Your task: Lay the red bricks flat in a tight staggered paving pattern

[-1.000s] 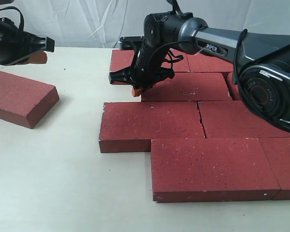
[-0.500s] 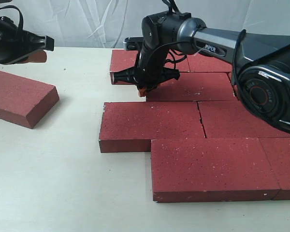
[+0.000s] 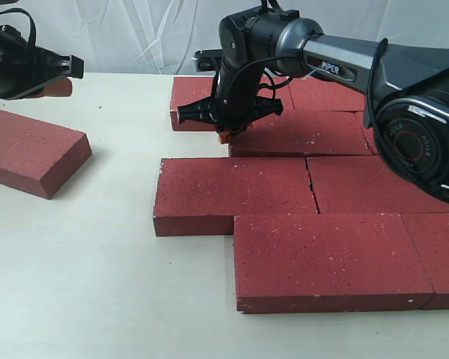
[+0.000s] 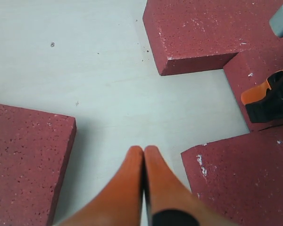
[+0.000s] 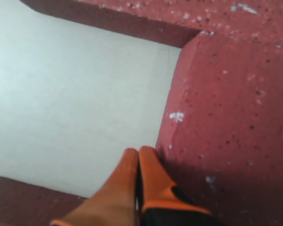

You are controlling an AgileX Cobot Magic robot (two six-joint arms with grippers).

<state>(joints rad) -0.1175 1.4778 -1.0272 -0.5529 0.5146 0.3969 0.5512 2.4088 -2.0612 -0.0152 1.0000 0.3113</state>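
Most of the bricks [image 3: 236, 194] lay flat on the worktop [image 3: 105, 254] in staggered rows at the right of the exterior view, their sides touching or nearly so. A narrow gap showed between the two bricks of the second row from the front. One loose brick [image 3: 26, 146] lay flat at the left, well apart from the rest.

The right jaws were closed on nothing. Their orange fingertips [image 5: 148, 172] were pressed together and sat at the left end of the third-row brick [image 3: 307, 134], by its upper edge. Whether they touched it I cannot tell. Bare worktop lay just beside that end, in the step between the back row and the second row.

The left jaws were also closed and empty, fingertips [image 4: 132, 179] together. They hung above bare worktop at the far left, between the loose brick [image 4: 23, 160] and the paved rows.
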